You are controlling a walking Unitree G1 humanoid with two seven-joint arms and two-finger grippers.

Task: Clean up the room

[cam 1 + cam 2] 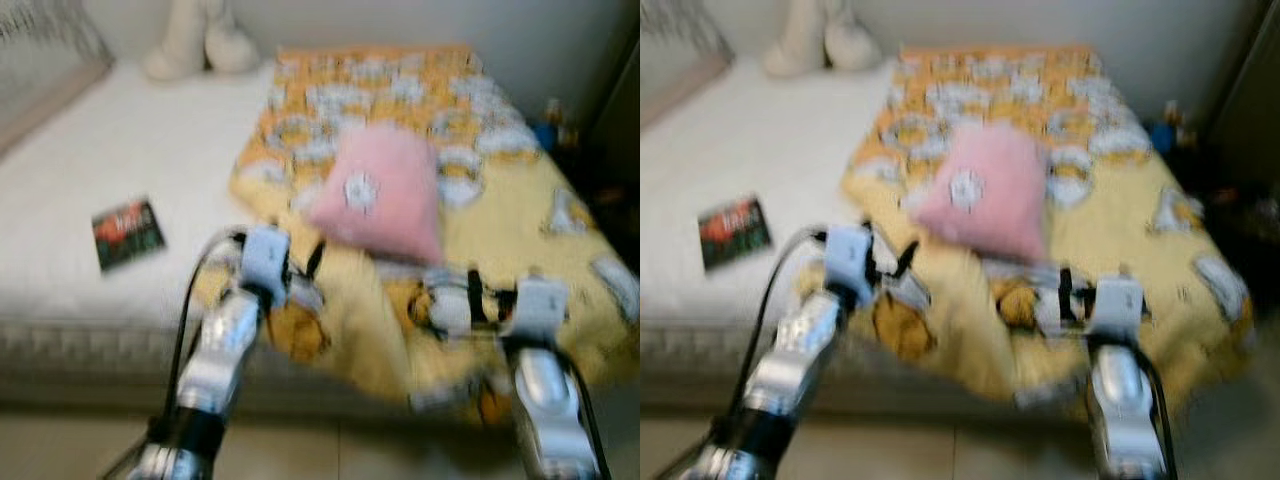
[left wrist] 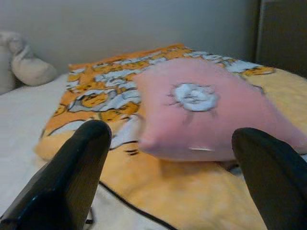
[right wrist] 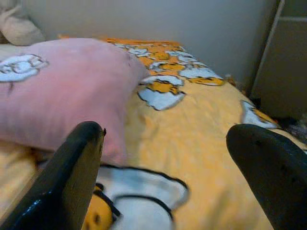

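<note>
Both head views are heavily smeared by motion blur: the pattern on the yellow blanket, the pink pillow and the small dark book on the white mattress have soft, streaked edges. Light is even and moderately bright, soft, without hard shadows or glare; the far right corner beside the bed falls into deep shade. The wrist views are sharper on the pillow, while the close black fingers are out of focus, with a faint sheen.
</note>
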